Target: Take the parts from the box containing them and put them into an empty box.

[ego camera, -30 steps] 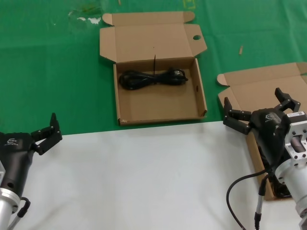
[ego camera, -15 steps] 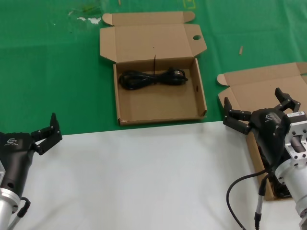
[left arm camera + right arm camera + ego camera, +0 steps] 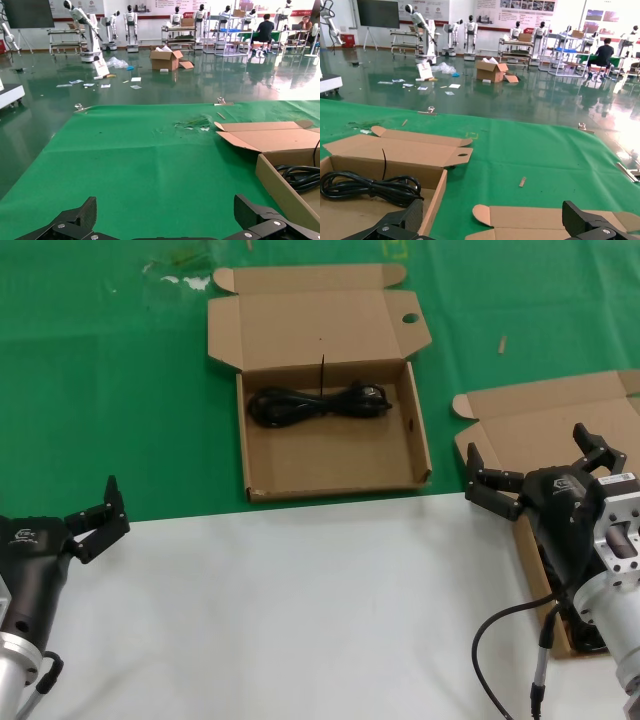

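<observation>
Power cords, the task's parts, are showing as one black looped bundle (image 3: 318, 403) lying along the far side of the box with the round hole in its lid tab (image 3: 336, 483), which is sitting open on the green cloth (image 3: 110, 390) ahead of the robot; some black cord in the other box is showing beside the right arm. The right gripper (image 3: 540, 468) is hovering with its black fingers (image 3: 490, 485) spread wide and gripping nothing, just over the near left part of the second cardboard box (image 3: 545, 420), whose plain lid is lying folded back at the right edge of the head view. Most of that box's inside is being hidden by the right arm, so the rest of its contents cannot be told. A black cable (image 3: 500, 640) is looping down from that wrist over the white sheet (image 3: 290, 610). The left gripper (image 3: 98, 515) is waiting at the near left, fingers apart and holding nothing, right at the line where the white sheet is meeting the green cloth, well apart from both boxes. In the left wrist view the fingertips (image 3: 75, 222) are standing wide above the cloth, with a corner of the holed box (image 3: 280, 190) and a bit of the cord (image 3: 300, 175) beyond. In the right wrist view the bundle (image 3: 370, 187) is lying in that same box (image 3: 436, 197), its holed tab (image 3: 460, 156) lying flat behind.
</observation>
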